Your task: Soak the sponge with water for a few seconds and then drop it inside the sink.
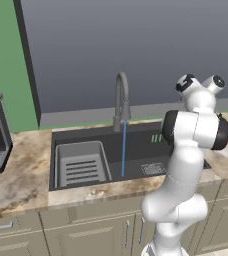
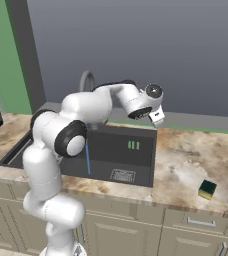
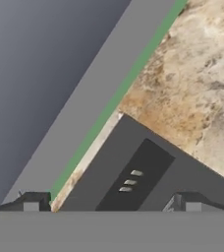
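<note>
**Sponge on the counter, gripper empty above the sink**

Sponge (image 2: 207,189) lies at the lower right of the right base view, on the marbled counter (image 2: 186,160), well apart from the sink (image 2: 141,170) and near the counter's front edge. Its yellow side faces front, dark side up. Water (image 1: 124,147) runs as a thin blue stream from the grey faucet (image 1: 121,97) into the basin, right of the slotted rack (image 1: 81,165). The gripper (image 3: 111,202) hangs above the sink's back right corner, jaws spread wide with nothing between them.
</note>
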